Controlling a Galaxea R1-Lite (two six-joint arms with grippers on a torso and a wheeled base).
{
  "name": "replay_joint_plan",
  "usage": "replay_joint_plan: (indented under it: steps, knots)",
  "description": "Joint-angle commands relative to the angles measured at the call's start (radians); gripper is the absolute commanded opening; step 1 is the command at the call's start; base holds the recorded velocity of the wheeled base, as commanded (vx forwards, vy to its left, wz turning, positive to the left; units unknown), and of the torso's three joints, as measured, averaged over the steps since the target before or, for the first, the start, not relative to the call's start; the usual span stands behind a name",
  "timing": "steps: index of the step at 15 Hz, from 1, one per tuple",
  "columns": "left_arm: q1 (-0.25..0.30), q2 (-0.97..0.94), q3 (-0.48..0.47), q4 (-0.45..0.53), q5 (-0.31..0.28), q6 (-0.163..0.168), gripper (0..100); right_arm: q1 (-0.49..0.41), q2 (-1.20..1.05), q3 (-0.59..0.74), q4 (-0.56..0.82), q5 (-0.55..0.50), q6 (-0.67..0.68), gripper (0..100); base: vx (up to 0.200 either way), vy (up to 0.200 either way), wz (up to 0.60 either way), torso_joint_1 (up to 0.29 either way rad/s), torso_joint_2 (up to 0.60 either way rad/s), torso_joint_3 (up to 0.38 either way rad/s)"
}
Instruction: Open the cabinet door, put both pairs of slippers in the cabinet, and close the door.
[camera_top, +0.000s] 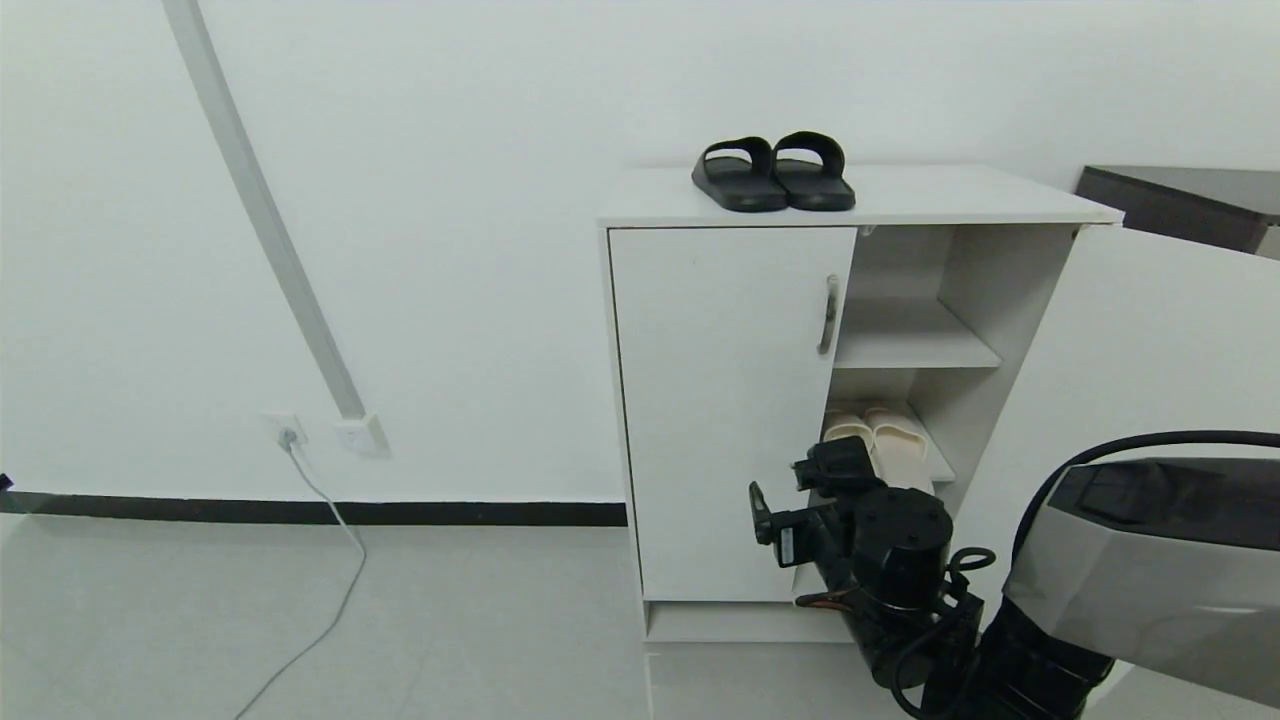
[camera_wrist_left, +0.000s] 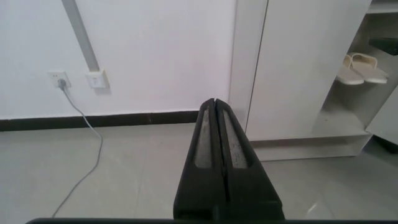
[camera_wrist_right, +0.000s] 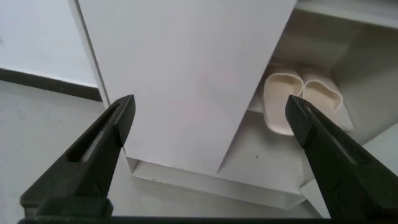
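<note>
The white cabinet (camera_top: 900, 195) stood against a white wall, its left door (camera_top: 725, 400) closed, with a slim metal handle (camera_top: 828, 314) near the inner edge, and its right door (camera_top: 1150, 340) swung wide open. On the cabinet top, near the middle, sat a pair of black slippers (camera_top: 773, 174), matte slides with broad straps, side by side and touching. A pair of cream slippers (camera_top: 880, 435) lay side by side on the lower shelf of the open right compartment; they were pale slides with thick soles. The shelf above them was bare. The right gripper (camera_wrist_right: 209, 106) hung low in front of the cabinet, its jaws spread wide with nothing between them. The left gripper (camera_wrist_left: 214, 106) was over the grey floor (camera_wrist_left: 124, 174) to the left of the cabinet, fingers pressed together on nothing.
</note>
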Motion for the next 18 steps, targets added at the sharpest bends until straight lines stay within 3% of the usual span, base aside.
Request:
replay_joint_plan:
  steps: [1,18]
  knots:
    - [0.0,-0.001,0.0,0.0,0.0,0.0,0,0.001,0.004,0.0,-0.003,0.0,-0.002,100,0.0,0.0,0.0,0.119,-0.47,-0.334]
    - [0.0,0.001,0.0,0.0,0.0,0.0,0,-0.002,0.009,0.018,-0.014,0.0,0.0,100,0.0,0.0,0.0,0.186,-0.5,-0.315]
